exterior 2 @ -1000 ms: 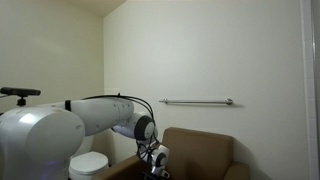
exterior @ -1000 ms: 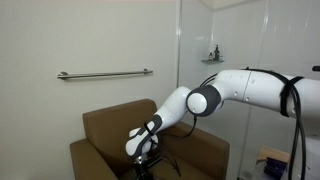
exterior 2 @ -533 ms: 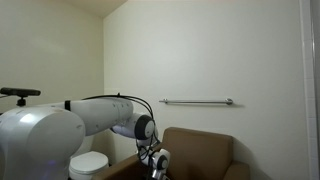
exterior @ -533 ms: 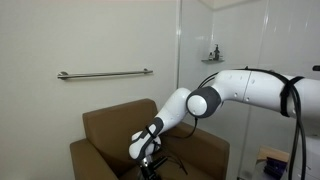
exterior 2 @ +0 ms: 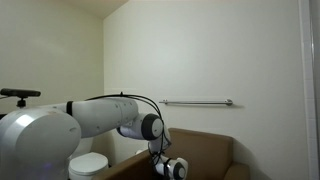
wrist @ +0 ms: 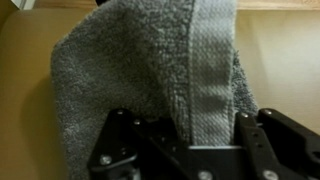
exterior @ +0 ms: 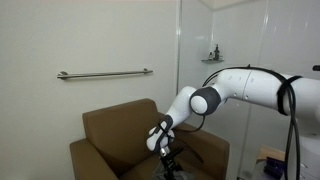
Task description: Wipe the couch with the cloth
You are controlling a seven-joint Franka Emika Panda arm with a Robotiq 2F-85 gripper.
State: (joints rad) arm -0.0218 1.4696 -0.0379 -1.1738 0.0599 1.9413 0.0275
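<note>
In the wrist view a grey terry cloth (wrist: pixel 130 70) hangs bunched over the brown couch seat (wrist: pixel 290 70), and my gripper (wrist: pixel 205 130) is shut on its woven band. In both exterior views the brown couch (exterior: pixel 105 130) (exterior 2: pixel 205 145) stands against the wall. My gripper (exterior: pixel 168 160) (exterior 2: pixel 172 170) is low over the seat, toward its middle. The cloth itself is partly in sight in the first exterior view and out of sight in the second.
A metal grab bar (exterior: pixel 105 74) (exterior 2: pixel 195 102) is fixed to the wall above the couch. A glass panel with a small shelf (exterior: pixel 212 58) stands beside the couch. A white toilet (exterior 2: pixel 88 165) sits near the couch arm.
My gripper has slid sideways across the seat with the cloth, to the right in both exterior views, and the arm has stretched out further.
</note>
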